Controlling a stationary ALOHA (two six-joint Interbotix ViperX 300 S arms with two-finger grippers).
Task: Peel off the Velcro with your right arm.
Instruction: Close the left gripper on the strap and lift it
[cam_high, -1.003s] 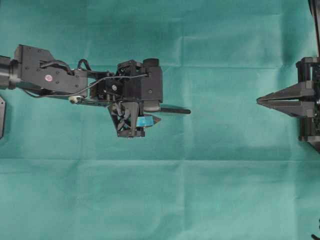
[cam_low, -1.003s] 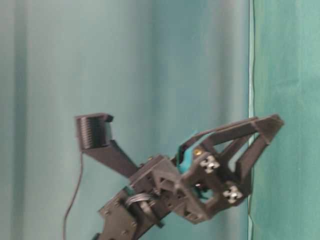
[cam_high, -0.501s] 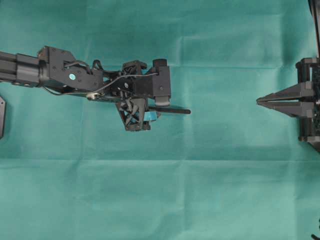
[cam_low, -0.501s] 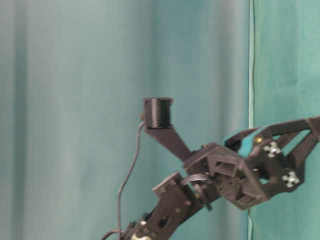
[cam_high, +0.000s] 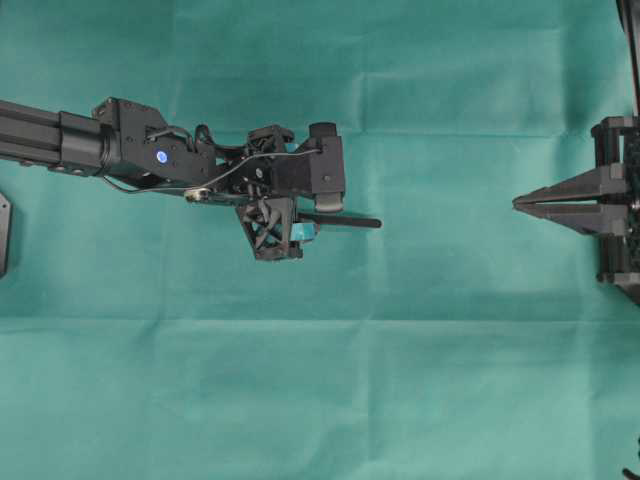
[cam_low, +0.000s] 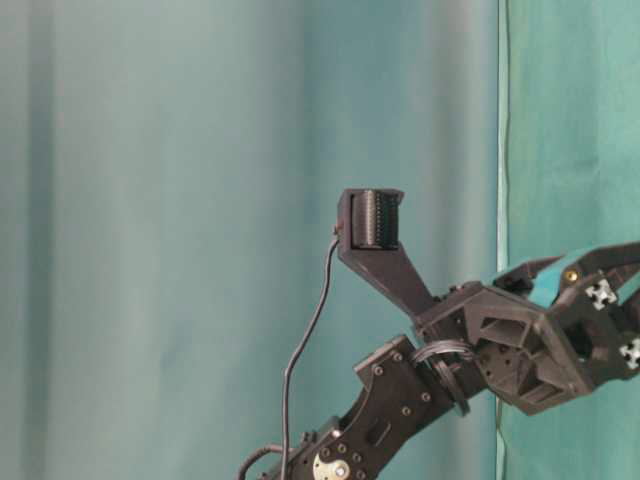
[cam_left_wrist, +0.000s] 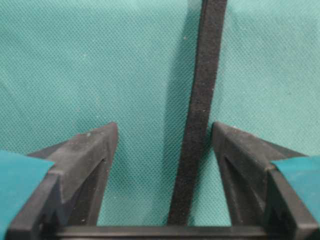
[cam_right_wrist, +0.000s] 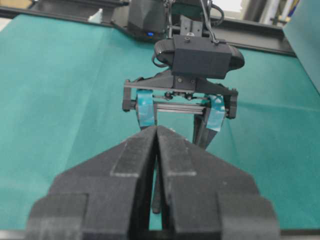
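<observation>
Overhead exterior view: my left tool (cam_high: 300, 232) hangs low over the green table (cam_high: 420, 400), reaching in from nine o'clock, with the Velcro (cam_high: 345, 221) running out from under it toward three o'clock. I judge I am there to pin one end of the strip so the other arm has something to pull against. My right tool (cam_high: 520, 202) waits well apart at three o'clock, its tip aimed straight along the strip's line, ready for a direct approach.

Table-level exterior view: only my left arm shows, wrist camera raised, teal-taped fingers (cam_low: 548, 285) tipped downward at the right edge; the strip is hidden here.

Left wrist view: my fingers stand spread on either side of the Velcro, which lies flat on the cloth, running toward twelve o'clock and sitting nearer my right-hand finger (cam_left_wrist: 235, 150). The tool is released, gripping nothing, straddling the strip so that closing should catch it.

Right wrist view: my plain black fingers (cam_right_wrist: 127, 167) are clenched tip to tip on nothing. Beyond them at twelve o'clock the left tool faces me, the strip's free end lying toward me between us, not yet peeled.
</observation>
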